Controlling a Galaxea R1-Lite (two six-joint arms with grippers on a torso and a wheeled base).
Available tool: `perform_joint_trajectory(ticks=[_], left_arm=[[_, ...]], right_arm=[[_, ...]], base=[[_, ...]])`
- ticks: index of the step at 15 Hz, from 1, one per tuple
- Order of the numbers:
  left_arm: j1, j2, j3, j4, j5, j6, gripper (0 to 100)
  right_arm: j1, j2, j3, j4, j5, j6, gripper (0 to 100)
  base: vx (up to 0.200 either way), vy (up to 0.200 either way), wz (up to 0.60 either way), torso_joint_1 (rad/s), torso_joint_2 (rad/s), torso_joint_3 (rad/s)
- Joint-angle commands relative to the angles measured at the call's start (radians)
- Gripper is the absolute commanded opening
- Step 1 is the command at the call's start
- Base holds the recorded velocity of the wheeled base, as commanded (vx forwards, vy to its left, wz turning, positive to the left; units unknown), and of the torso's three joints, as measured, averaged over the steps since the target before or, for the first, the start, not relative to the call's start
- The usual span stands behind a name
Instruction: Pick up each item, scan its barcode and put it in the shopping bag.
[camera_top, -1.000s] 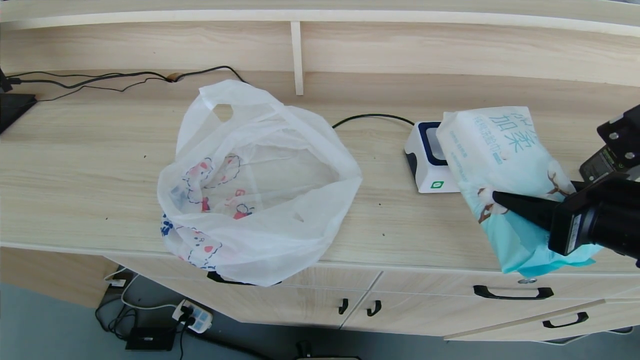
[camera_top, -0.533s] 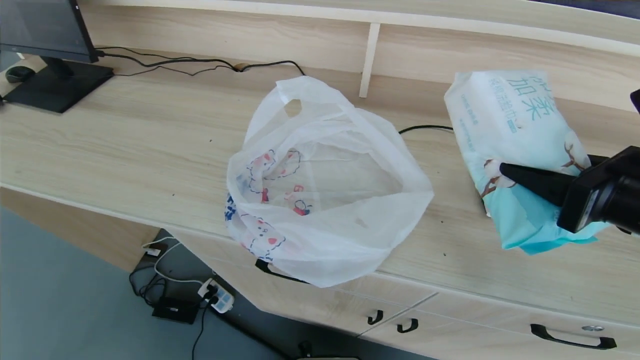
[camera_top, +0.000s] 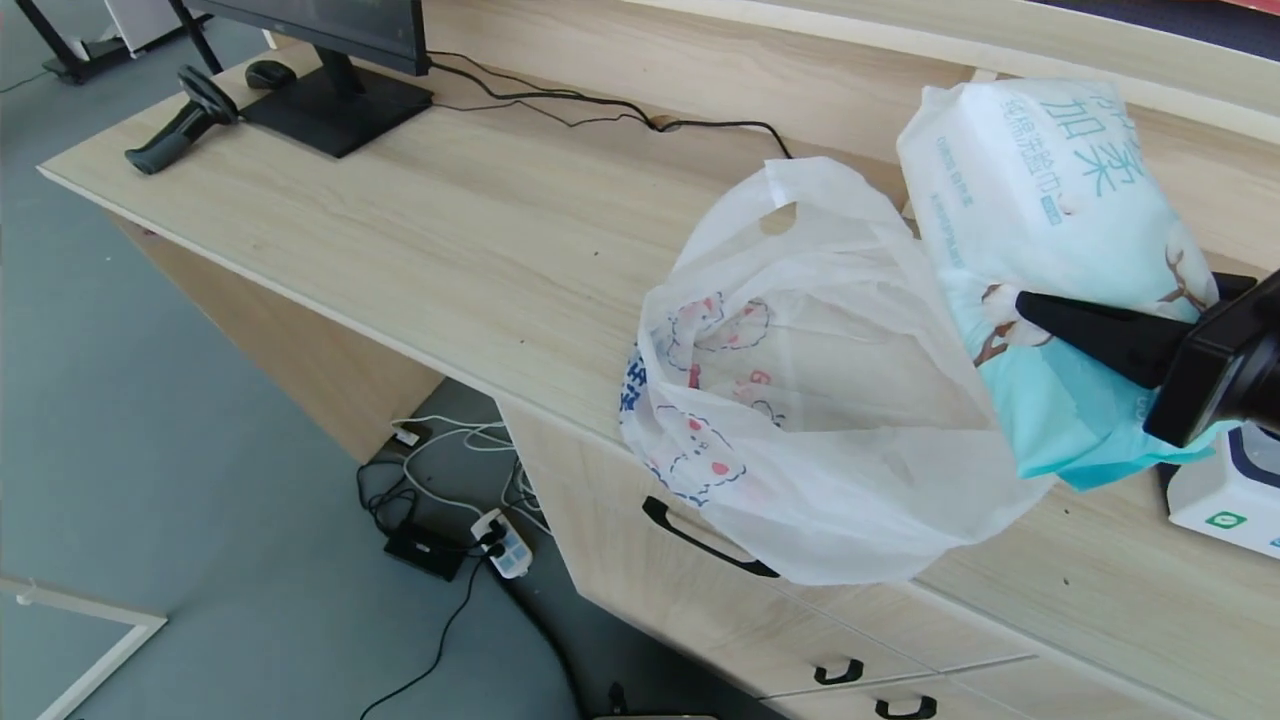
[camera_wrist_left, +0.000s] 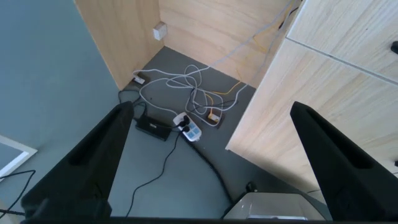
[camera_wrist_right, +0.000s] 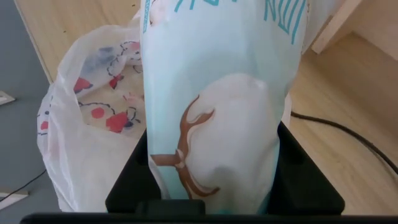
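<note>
My right gripper (camera_top: 1040, 312) is shut on a white and teal tissue pack (camera_top: 1050, 240), held in the air over the right rim of the shopping bag (camera_top: 800, 390). The white plastic bag with cartoon prints stands open at the counter's front edge. In the right wrist view the tissue pack (camera_wrist_right: 217, 106) sits between both fingers (camera_wrist_right: 134, 168), with the bag (camera_wrist_right: 93, 112) below and beside it. The white scanner (camera_top: 1225, 495) rests on the counter under my right arm. My left gripper (camera_wrist_left: 208, 162) hangs open over the floor beside the cabinet, holding nothing.
A monitor base (camera_top: 335, 95), a mouse (camera_top: 268, 72) and a black handheld scanner (camera_top: 180, 125) lie at the counter's far left. Black cables (camera_top: 600, 105) run along the back wall. A power strip and wires (camera_top: 470, 510) lie on the floor. Drawer handles (camera_top: 700, 540) face front.
The head camera has swung left, shifting the whole scene right. The pack in my right gripper has come from beside the bag to over the bag's right rim.
</note>
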Motion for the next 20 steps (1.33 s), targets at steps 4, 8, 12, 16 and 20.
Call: perform_joint_trajectory(ticks=[4,8,12,16,20], left_arm=[[0.000,0.000,0.000,-0.001,0.000,0.001,100],[0.000,0.000,0.000,-0.001,0.000,0.001,100],[0.000,0.000,0.000,-0.001,0.000,0.001,100],[0.000,0.000,0.000,-0.001,0.000,0.001,100],[0.000,0.000,0.000,-0.001,0.000,-0.001,100]], right_arm=[[0.003,0.129,-0.093,-0.002,0.067,0.051,0],[0.175,0.146,-0.040,-0.010,0.106,0.055,0],[0.234,0.354,0.006,-0.332,0.104,0.057,0],[0.211,0.496,-0.026,-0.534,0.110,0.106,0],[0.069,0.489,-0.038,-0.534,0.146,0.081,0]], base=[[0.000,0.000,0.00,0.000,0.00,0.000],[0.000,0.000,0.00,0.000,0.00,0.000],[0.000,0.000,0.00,0.000,0.00,0.000],[0.000,0.000,0.00,0.000,0.00,0.000],[0.000,0.000,0.00,0.000,0.00,0.000]])
